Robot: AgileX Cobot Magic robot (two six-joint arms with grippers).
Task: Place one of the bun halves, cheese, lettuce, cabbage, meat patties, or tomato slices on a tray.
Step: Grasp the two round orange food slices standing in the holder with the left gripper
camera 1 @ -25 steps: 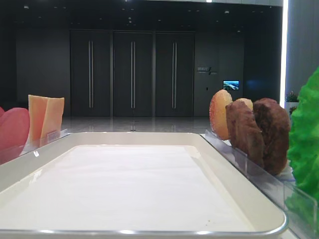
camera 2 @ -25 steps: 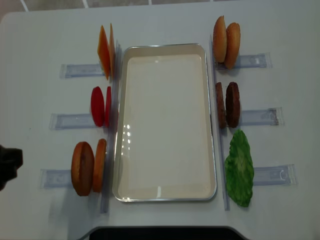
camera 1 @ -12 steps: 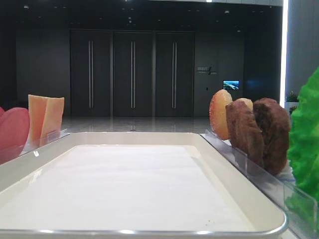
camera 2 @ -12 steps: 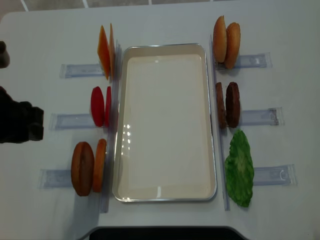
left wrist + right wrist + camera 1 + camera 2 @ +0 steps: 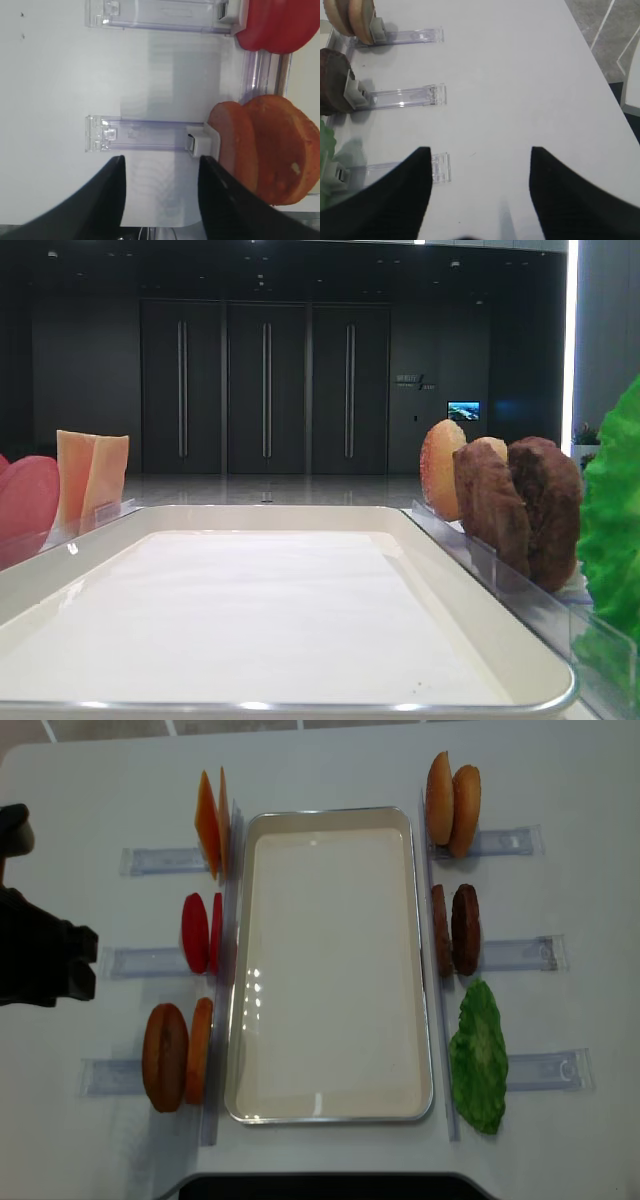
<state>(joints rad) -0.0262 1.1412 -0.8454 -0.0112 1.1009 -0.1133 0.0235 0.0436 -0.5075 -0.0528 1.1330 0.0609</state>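
I see tray (image 5: 330, 965) bare on counter (image 5: 330, 770). Left gripper (image 5: 160, 200) jaws apart, holding nothing, beside 2 bun halves (image 5: 265, 150). Right gripper (image 5: 480, 200) jaws apart, likewise.

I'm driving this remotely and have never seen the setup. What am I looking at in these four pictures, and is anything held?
It is a two-armed robot at a white table. One picture looks straight down, one sits low at the tray's end, and two come from cameras on the wrists.

In the middle lies an empty cream tray. Food stands in clear holders on both sides: on the left cheese, tomato slices and bun halves; on the right more bun halves, meat patties and lettuce.

The left end effector is open, hovering beside the left bun halves. The right end effector is open over bare table near the lettuce's holder. Nothing is held.
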